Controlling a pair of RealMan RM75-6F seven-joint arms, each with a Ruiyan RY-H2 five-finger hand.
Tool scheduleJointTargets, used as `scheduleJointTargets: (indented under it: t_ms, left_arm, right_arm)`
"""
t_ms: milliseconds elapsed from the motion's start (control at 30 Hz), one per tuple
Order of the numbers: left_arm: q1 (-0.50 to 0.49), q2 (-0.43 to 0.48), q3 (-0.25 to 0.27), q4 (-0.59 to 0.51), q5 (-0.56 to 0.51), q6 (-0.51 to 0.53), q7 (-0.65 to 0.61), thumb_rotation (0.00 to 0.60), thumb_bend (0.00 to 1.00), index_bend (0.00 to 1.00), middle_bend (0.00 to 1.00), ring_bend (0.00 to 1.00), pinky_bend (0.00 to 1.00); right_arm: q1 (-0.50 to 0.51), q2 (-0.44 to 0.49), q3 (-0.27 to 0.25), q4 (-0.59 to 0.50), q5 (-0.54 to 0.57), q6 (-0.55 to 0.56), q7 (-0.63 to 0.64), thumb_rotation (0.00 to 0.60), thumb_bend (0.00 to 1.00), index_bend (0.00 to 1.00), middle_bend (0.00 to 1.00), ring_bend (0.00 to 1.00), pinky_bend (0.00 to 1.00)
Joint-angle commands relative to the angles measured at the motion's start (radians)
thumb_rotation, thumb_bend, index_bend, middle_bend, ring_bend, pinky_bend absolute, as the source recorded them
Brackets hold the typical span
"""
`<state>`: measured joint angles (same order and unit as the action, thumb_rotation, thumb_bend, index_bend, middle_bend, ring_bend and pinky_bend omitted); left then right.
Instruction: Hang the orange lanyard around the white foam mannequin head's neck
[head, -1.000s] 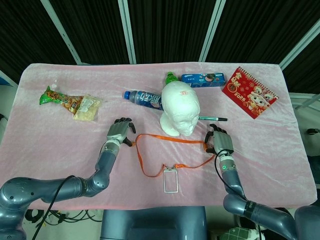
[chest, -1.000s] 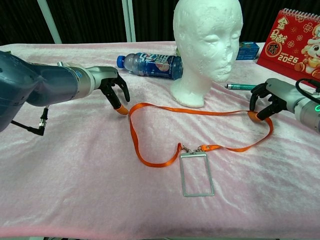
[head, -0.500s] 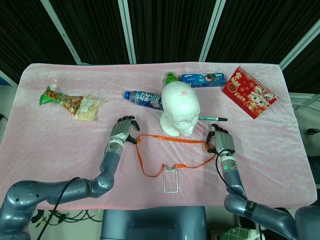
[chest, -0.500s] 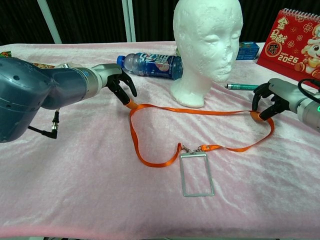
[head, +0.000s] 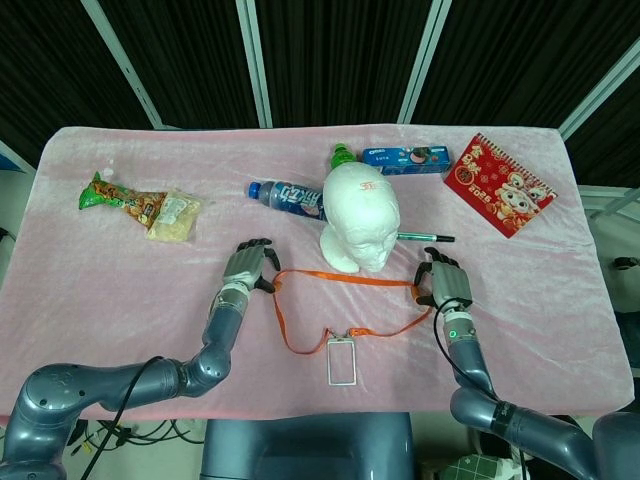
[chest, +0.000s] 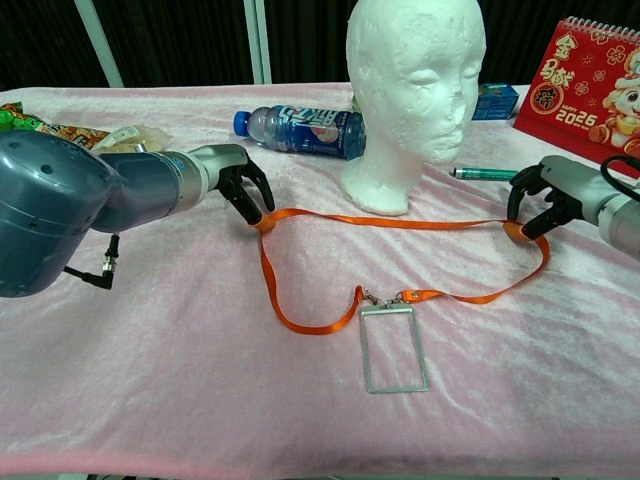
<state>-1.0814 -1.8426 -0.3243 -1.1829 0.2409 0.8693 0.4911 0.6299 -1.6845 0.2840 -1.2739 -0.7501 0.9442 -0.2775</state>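
Note:
The white foam mannequin head stands upright mid-table. In front of it lies the orange lanyard, one stretch pulled straight between my two hands and the rest looping down to a clear badge holder flat on the cloth. My left hand pinches the strap's left bend with its fingertips, left of the head's base. At the strap's right bend my right hand pinches it, right of the head. The strap is in front of the neck, not around it.
A blue bottle lies behind my left hand. A pen lies right of the head. A red calendar, a cookie box and snack bags sit farther back on the pink cloth.
My left hand has slid right and a little toward the head's base, reaching the strap's left bend. The right hand has barely shifted.

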Motion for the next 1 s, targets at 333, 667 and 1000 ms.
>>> scheduleJointTargets:
  t_ms: [333,667,1000]
  left_arm:
    - [-0.003,-0.014,0.018,0.014,0.011,0.032,0.059,0.6,0.32,0.51,0.11,0.0,0.0]
    - [0.002,-0.032,0.023,0.026,0.023,0.042,0.095,0.6,0.39,0.53,0.12,0.0,0.0]
    - [0.003,-0.059,0.016,0.049,0.053,0.055,0.108,0.6,0.4,0.56,0.13,0.0,0.0]
  right_arm:
    - [-0.002,-0.001,-0.003,0.002,0.002,-0.002,0.0,0.6,0.47,0.68,0.13,0.16,0.15]
    - [-0.002,-0.006,-0.004,0.007,0.003,-0.006,0.004,0.6,0.47,0.68,0.13,0.16,0.15]
    - [-0.003,-0.002,-0.003,0.0,-0.002,-0.003,0.006,0.6,0.47,0.68,0.13,0.16,0.15]
